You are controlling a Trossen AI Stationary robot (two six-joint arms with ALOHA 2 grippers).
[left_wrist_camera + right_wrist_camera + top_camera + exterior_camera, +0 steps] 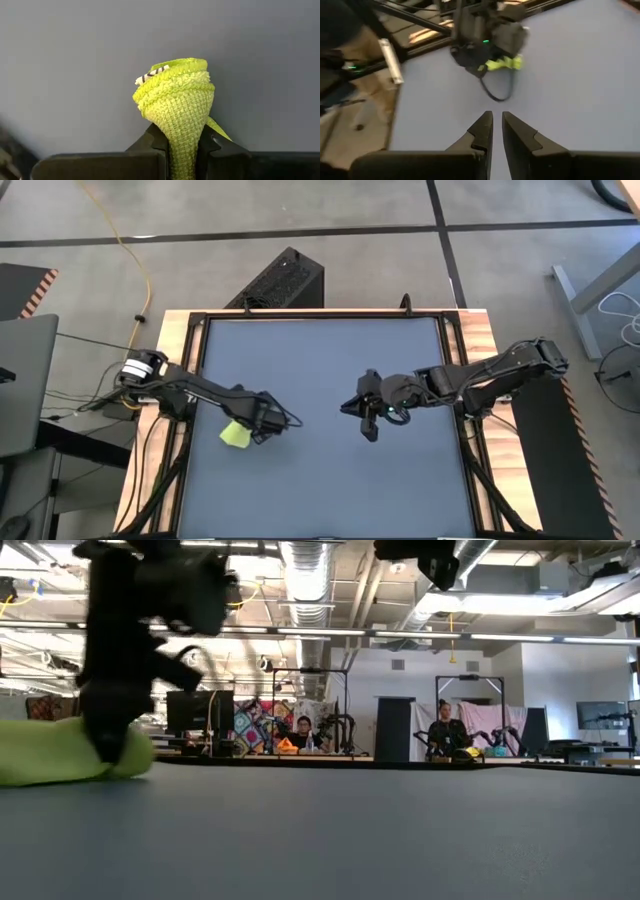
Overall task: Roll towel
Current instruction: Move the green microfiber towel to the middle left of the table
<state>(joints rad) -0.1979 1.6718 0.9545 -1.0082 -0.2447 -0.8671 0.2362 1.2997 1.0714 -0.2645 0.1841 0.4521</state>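
The left gripper [247, 430] is clamped on the towel [236, 434], which lies rolled on the left part of the table [320, 480]; the right gripper [368, 423] hangs near the table's middle, fingers nearly together, holding nothing.

On my screens the towel [177, 107] is bright lime, yellow-green all over, with a looped knit texture and a small white tag striped in black [151, 75] at its edge. The worktop [330, 360] is a flat dark blue-grey, plain, framed by a black rail [193, 360] and pale wood strips [172, 330]. Both arms are black; the left hand [262, 420] and right hand [368, 423] are the same dark tone. I see a green indicator light [485, 42] on the left arm. A yellow cable [135, 250] runs over the grey floor [250, 220].
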